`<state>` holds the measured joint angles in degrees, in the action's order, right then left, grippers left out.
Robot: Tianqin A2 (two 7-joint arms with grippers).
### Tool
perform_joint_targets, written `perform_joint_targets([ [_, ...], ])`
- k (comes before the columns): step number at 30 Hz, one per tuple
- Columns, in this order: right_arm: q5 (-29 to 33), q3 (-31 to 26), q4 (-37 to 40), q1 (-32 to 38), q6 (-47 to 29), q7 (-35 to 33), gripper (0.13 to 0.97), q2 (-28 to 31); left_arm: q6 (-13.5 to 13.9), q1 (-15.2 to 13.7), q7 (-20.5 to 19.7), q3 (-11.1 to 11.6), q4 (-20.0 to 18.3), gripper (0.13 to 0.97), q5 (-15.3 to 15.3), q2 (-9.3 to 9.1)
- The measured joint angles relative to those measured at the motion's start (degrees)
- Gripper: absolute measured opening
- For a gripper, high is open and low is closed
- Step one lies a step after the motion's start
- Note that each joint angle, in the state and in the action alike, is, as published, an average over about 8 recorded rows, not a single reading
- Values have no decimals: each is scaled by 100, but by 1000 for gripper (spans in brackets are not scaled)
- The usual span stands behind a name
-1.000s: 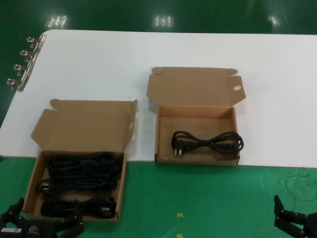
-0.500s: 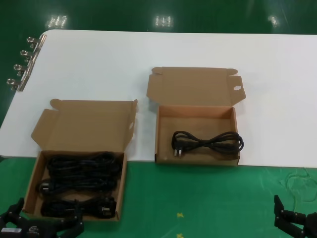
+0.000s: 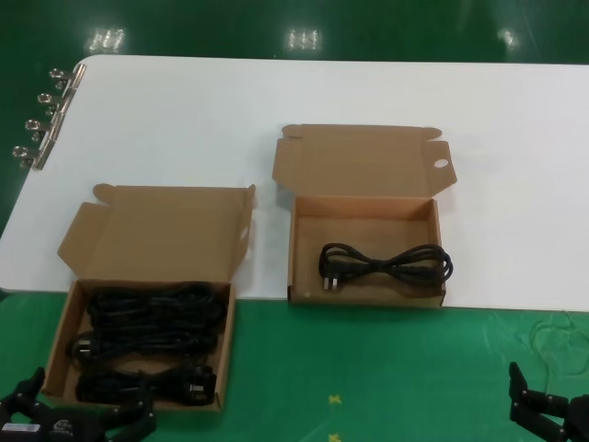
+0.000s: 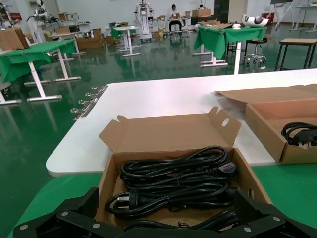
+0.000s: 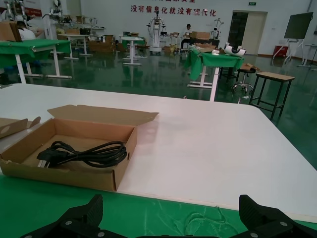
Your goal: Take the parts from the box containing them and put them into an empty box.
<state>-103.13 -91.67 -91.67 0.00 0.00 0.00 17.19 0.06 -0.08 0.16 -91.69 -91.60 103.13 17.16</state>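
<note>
A brown cardboard box (image 3: 57,345) at the front left, lid open, holds several black power cords (image 3: 147,336); they also show in the left wrist view (image 4: 173,181). My left gripper (image 3: 87,402) is open and empty at that box's near edge, its fingers (image 4: 81,206) spread about half the box's width. A second open brown box (image 3: 364,293), with an oval hole (image 3: 440,164) in its lid tab, holds one cord (image 3: 386,265), which the right wrist view (image 5: 84,152) also shows. My right gripper (image 3: 552,410) is open and empty at the front right, well away from both boxes.
The boxes sit where the white table (image 3: 276,101) meets the green cloth (image 3: 368,368). Several binder clips (image 3: 41,115) hang on the table's left edge. A thin tangle of clear thread (image 3: 557,343) lies on the cloth near my right gripper.
</note>
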Motion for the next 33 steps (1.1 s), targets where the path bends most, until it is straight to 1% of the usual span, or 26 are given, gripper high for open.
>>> perform_joint_targets([
  [33, 0, 0, 0, 0, 0, 0, 966, 0, 0, 0, 0, 0, 0, 966, 0, 0],
])
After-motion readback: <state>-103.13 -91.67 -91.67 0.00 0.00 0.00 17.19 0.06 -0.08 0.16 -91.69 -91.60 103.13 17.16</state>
